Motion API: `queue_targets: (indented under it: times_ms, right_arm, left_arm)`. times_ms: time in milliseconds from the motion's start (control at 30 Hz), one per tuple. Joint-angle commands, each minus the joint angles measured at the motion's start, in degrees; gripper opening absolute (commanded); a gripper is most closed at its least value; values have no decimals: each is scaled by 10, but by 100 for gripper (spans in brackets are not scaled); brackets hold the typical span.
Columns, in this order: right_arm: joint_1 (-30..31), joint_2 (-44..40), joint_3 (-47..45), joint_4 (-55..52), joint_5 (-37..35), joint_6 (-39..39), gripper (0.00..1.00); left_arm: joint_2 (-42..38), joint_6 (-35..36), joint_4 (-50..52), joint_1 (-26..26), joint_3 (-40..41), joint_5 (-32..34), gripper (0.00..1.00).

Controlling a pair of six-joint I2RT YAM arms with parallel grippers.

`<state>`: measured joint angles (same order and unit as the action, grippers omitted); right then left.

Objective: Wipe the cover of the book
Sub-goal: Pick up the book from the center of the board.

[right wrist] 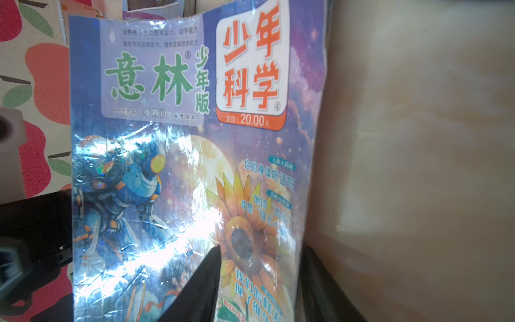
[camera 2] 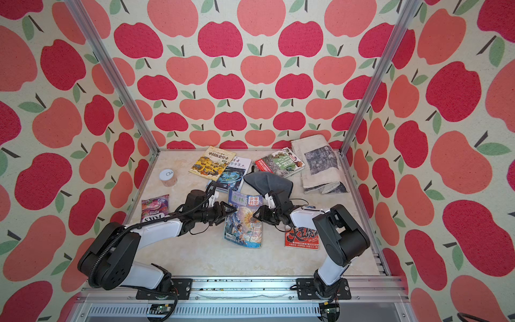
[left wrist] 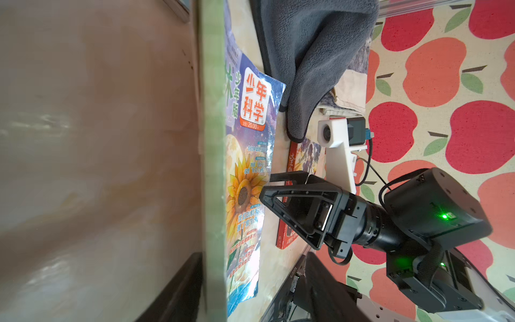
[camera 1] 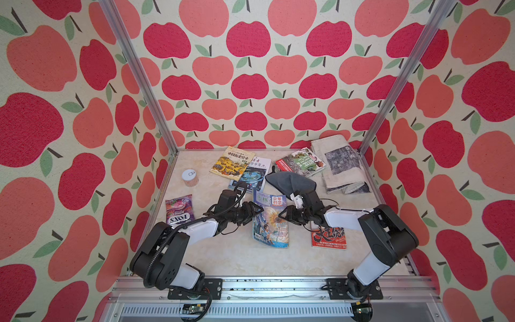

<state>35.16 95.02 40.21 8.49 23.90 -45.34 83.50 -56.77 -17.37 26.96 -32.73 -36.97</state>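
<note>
Book: the book (camera 1: 270, 220) is sitting in the middle of both top views, sunflower cover facing up, on the table (camera 1: 237, 259) between the two arms. Whether it is lying flat or being raised slightly is unclear.
Left gripper: the left gripper (camera 1: 260, 209) is reaching in from the lower left and meeting the book's left edge. In the left wrist view the green spine is running between its fingers (left wrist: 178, 287), but the tips are hidden, so I cannot tell whether they are squeezing or loose.
Right gripper: the right gripper (camera 1: 280, 215) is reaching in from the lower right and pinching the book's right edge. One finger (right wrist: 206, 276) is lying on the cover beside the sunflower and the other is tucked behind the edge.
Cloth: the grey cloth (camera 1: 291, 181) is lying loose just beside the book's upper right corner, in neither gripper.
Why so: the arms seem to be steadying the book from both sides, probably so the cover is sitting square and reachable.
Stage: wiping is probably not yet starting, since the cloth is lying unheld.
Next: one arm is likely needing to let go and fetch the cloth while the other is anchoring the book.
Risk: the glossy cover is looking slippery, and a thin book may bow under a side pinch.
</note>
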Motion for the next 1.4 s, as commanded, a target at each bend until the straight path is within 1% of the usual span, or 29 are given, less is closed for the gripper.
queue_targets:
  times_ms: [0,67,100,167,233,300,367,433,567,633,700,767,867,967,1000,1067,1133,1167,1200,1233,1367]
  right_arm:
    - [10,-7,-7,-62,11,-2,49]
    - [10,-14,-7,-68,12,-1,50]
    - [9,-19,-6,-73,11,1,50]
    - [6,-37,-1,-100,0,14,51]
    - [0,-63,8,-142,-16,33,54]
    - [-10,-106,18,-198,-46,58,57]
    - [-29,-162,29,-254,-76,81,60]
    - [-51,-222,42,-308,-103,98,62]
    - [-89,-332,75,-394,-160,130,64]
    - [-105,-365,95,-430,-179,139,65]
    - [-122,-386,114,-458,-183,146,66]
    - [-138,-405,131,-477,-185,149,66]
    - [-158,-425,160,-499,-184,151,66]
    - [-176,-440,191,-520,-184,156,66]
    - [-183,-444,201,-524,-185,159,67]
    - [-195,-451,219,-532,-187,163,67]
    - [-209,-455,230,-536,-185,165,67]
    - [-214,-456,233,-538,-184,166,67]
    - [-219,-457,233,-538,-181,167,67]
    - [-223,-458,231,-540,-180,168,67]
    - [-232,-461,212,-540,-169,173,67]
  left_arm:
    - [24,9,-7,9,-13,-21,46]
    - [30,11,-4,11,-15,-17,38]
    - [32,13,-2,12,-16,-16,32]
    - [33,20,21,12,-24,-11,17]
    - [29,33,50,12,-35,-8,6]
    - [16,40,59,12,-40,-11,0]
    - [-6,39,47,14,-38,-15,0]
    - [-32,26,9,20,-34,-23,0]
    - [-62,-2,-64,53,-46,-15,0]
    - [-59,-5,-82,80,-64,-3,0]
    - [-43,-10,-105,107,-85,6,0]
    - [-18,-21,-148,132,-104,13,0]
    - [22,-27,-217,167,-135,23,0]
    - [79,-31,-268,193,-186,27,0]
    - [107,-40,-298,201,-210,26,0]
    - [173,-80,-389,215,-242,29,0]
    - [254,-124,-488,233,-276,48,0]
    - [288,-133,-517,241,-289,63,0]
    - [323,-137,-528,252,-306,82,0]
    - [353,-139,-516,260,-323,101,0]
    - [437,-182,-422,289,-370,171,0]
